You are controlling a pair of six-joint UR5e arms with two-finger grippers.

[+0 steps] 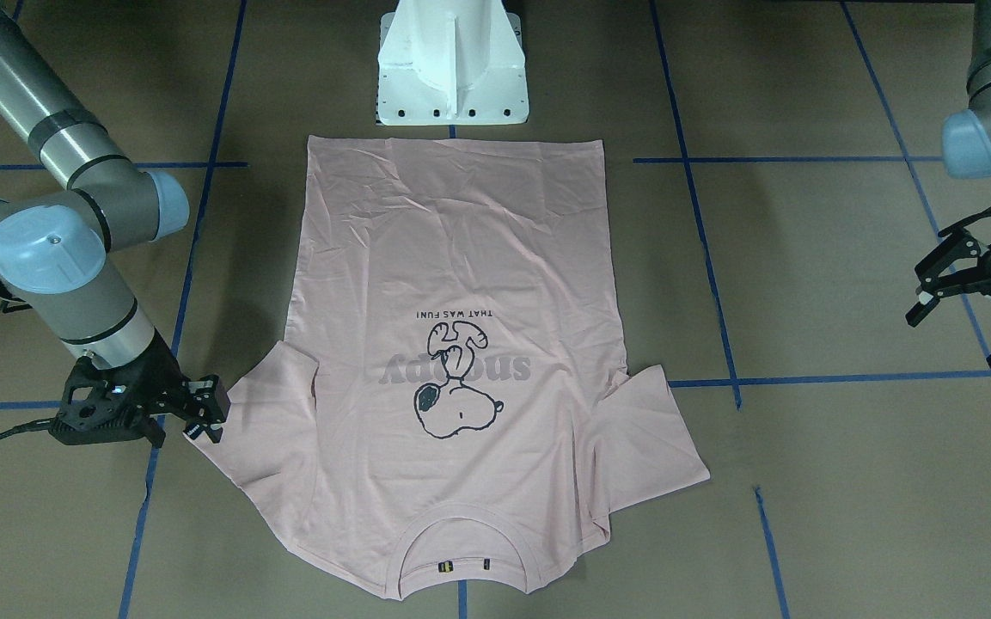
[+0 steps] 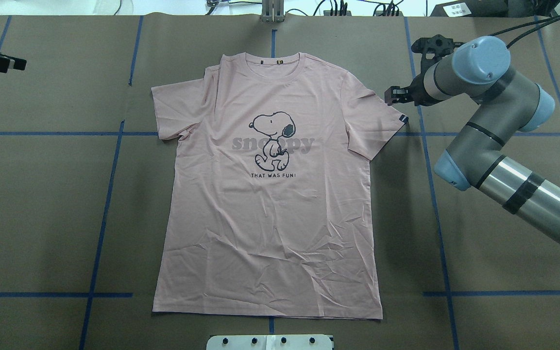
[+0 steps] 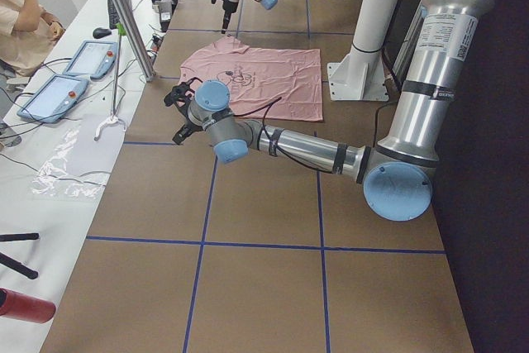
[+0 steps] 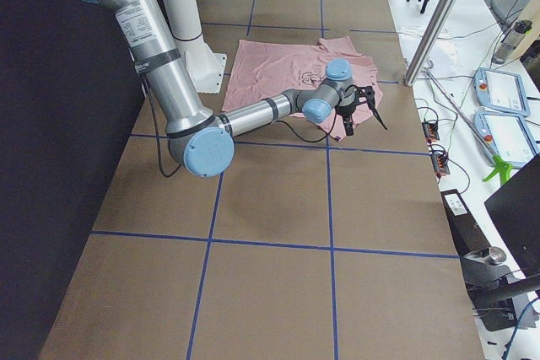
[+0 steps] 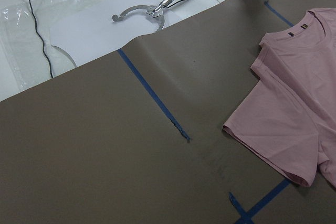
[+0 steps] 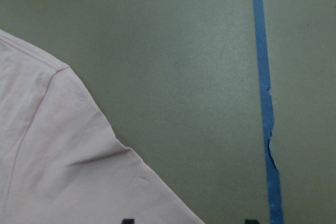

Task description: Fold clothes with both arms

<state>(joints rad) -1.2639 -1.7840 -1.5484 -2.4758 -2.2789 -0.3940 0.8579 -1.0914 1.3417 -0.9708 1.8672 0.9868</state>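
- Overhead exterior: a white pedestal base [image 2: 270, 341] sits at 6 o'clock on the brown table [image 2: 42, 218], just short of the shirt's hem
- The pale pink T-shirt [image 2: 270, 218] lies flat and print up, hem at 6 o'clock and collar at 12, creased in its lower half
- A cartoon dog print [image 2: 272, 141] covers the chest
- The right gripper [image 1: 207, 413] is at 2 o'clock from the print, at the sleeve edge near the black sleeve tag [image 2: 403, 119]; its fingers are spread, one over fabric and one over bare table, gripping nothing
- The left gripper [image 1: 955, 335] is at 10 o'clock, well apart from the shirt, fingers spread wide and empty
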